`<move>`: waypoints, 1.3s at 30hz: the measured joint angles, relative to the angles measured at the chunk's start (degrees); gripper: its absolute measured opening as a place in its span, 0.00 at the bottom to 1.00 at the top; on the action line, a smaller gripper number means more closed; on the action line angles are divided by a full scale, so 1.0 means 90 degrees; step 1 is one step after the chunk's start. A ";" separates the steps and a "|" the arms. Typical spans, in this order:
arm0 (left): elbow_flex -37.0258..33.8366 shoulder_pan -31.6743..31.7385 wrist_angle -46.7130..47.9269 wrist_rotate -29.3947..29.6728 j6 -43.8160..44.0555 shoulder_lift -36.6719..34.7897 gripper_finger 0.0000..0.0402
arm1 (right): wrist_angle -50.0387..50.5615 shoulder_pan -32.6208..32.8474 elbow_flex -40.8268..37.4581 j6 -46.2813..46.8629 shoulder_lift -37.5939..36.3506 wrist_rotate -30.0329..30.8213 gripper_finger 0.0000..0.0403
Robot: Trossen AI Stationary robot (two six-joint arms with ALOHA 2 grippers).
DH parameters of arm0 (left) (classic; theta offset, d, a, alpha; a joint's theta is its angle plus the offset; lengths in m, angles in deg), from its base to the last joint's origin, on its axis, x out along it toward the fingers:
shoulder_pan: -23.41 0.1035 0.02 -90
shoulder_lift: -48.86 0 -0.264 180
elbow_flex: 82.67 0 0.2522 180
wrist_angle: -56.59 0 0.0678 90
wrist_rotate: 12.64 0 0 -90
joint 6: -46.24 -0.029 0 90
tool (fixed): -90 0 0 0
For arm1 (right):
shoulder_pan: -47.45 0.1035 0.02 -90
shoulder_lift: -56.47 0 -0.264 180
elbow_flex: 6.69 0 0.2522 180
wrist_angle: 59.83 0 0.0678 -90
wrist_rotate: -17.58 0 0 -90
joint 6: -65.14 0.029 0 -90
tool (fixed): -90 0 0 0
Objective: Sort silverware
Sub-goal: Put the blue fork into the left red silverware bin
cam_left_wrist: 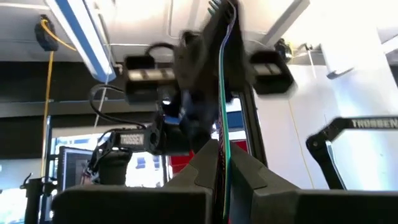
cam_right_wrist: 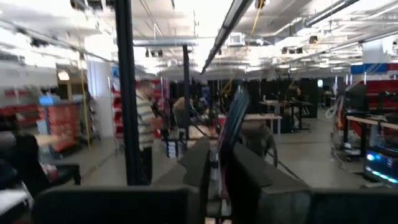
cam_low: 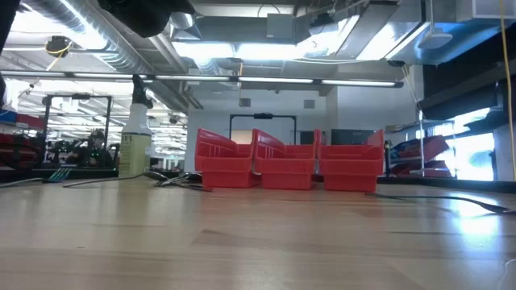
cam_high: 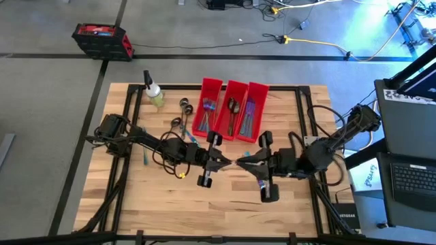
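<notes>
In the high view you see both arms meeting at the centre of the wooden table (cam_high: 204, 211), the left gripper (cam_high: 222, 162) and right gripper (cam_high: 246, 162) tip to tip, a thin piece of silverware (cam_high: 235, 163) between them. Three red bins (cam_high: 231, 109) sit at upper centre with cutlery inside; loose spoons (cam_high: 184, 105) lie to their left, beside a spray bottle (cam_high: 152, 90).

In the low view you find the bins in mid-frame, the bottle at left, no gripper visible.

In the left wrist view your left gripper is clamped on an iridescent utensil (cam_left_wrist: 222, 124) standing upright.

In the right wrist view the right gripper's fingers (cam_right_wrist: 199, 168) flank a dark iridescent utensil (cam_right_wrist: 235, 121); you cannot tell whether they grip it.
</notes>
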 joint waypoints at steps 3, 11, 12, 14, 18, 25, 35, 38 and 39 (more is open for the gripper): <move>0.0004 0.0056 0.0049 0.0023 0.0135 -0.0006 0.00 | 0.0155 0.0005 -0.0012 0.0019 -0.0044 -0.0004 0.17; 0.0007 0.0178 0.0064 0.0116 0.0331 -0.0006 0.00 | 0.0026 0.0011 -0.0015 -0.0138 -0.0203 -0.0169 0.51; 0.0007 0.0216 0.0062 0.0114 0.0373 -0.0008 0.00 | -0.0007 0.0010 -0.0015 -0.0114 -0.0244 -0.0267 0.54; 0.0007 0.0312 0.0050 0.0060 0.0594 -0.0008 0.00 | 0.0022 0.0040 -0.0015 0.0062 -0.0323 -0.0308 0.60; 0.0007 0.0484 -0.0085 -0.0166 0.1017 -0.0008 0.00 | 0.0322 0.0253 -0.0013 -0.0356 -0.0436 0.0527 0.71; 0.0004 0.0813 -0.0226 -0.0701 0.1777 -0.0008 0.00 | 0.0520 0.0384 -0.0005 -0.1350 -0.0444 0.3306 0.77; -0.0029 0.1280 -0.0321 -0.1489 0.2310 0.0006 0.00 | 0.2084 0.0073 0.0003 -0.0543 -0.0425 0.5086 0.83; -0.0030 0.1494 -0.0344 -0.1801 0.2404 -0.0001 0.00 | 0.2415 0.0090 0.0002 -0.0001 -0.0422 0.4852 0.84; -0.0030 0.1592 -0.0321 -0.1783 0.2447 -0.0001 0.00 | 0.2643 0.0092 0.0002 0.0284 -0.0425 0.4851 0.84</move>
